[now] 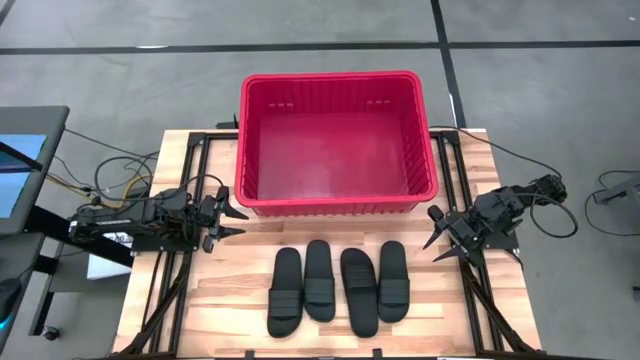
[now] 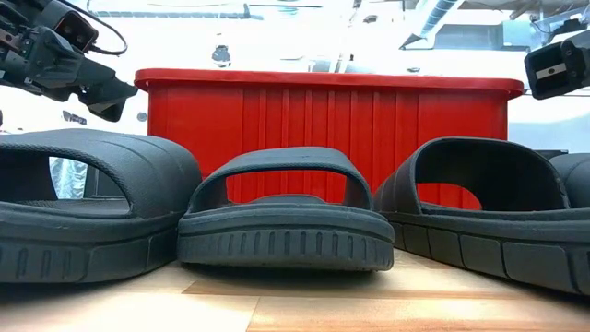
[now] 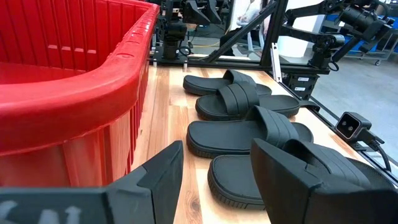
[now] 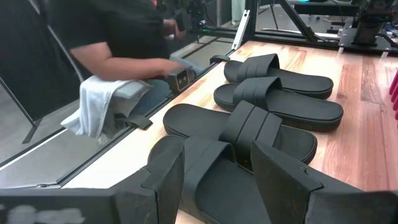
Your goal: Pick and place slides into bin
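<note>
While four black ribbed-strap slide sandals [image 1: 338, 287] lay beside the empty red plastic bin [image 1: 337, 198], left fingers [image 1: 232, 221] and right fingers [image 1: 437, 237] were held open, empty.

We see the left gripper [image 1: 232, 219] and the right gripper [image 1: 438, 236] held well above the table at opposite sides, fingers spread, pointing inward.

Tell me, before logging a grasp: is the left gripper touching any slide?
Apart. The high view shows the left gripper open beside the bin, bare wood separating it from the nearest slide.
</note>
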Robot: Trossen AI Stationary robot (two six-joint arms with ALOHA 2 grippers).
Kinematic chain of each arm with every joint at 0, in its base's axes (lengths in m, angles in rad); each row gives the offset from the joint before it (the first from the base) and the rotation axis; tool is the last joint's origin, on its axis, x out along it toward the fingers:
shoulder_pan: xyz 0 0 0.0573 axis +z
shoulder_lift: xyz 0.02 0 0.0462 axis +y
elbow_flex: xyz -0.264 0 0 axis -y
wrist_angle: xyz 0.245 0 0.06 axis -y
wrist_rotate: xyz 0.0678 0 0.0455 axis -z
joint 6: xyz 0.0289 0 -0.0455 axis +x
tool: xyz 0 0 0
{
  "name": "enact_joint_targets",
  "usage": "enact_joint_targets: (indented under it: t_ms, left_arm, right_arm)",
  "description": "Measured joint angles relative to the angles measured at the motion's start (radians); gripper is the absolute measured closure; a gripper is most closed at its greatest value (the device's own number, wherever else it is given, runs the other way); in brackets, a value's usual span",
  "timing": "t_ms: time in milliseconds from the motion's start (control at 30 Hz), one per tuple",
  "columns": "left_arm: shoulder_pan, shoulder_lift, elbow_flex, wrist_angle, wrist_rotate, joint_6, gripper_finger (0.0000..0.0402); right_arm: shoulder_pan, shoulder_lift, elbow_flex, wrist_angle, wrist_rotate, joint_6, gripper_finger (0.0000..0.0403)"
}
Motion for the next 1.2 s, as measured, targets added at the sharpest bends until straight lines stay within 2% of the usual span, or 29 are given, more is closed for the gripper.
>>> enact_joint_targets:
  t_ms: [600,800,1067,1200]
  left_arm:
    - [0.0,0.0,0.0,0.001,-0.001,0.002,0.0223]
    - [0.0,0.0,0.0,0.004,-0.06,0.009,0.0223]
    - [0.0,0.0,-0.001,0.015,-0.065,-0.202,0.0223]
    - [-0.013,0.0,-0.007,0.077,0.03,-0.288,0.0223]
  right_arm:
    - [0.0,0.0,0.0,0.0,0.0,0.0,0.0227]
    - [0.0,0.0,0.0,0.0,0.0,0.0,0.0226]
    - [0.0,0.0,0.0,0.0,0.0,0.0,0.0225]
    - [0.0,0.0,0.0,0.0,0.0,0.0,0.0225]
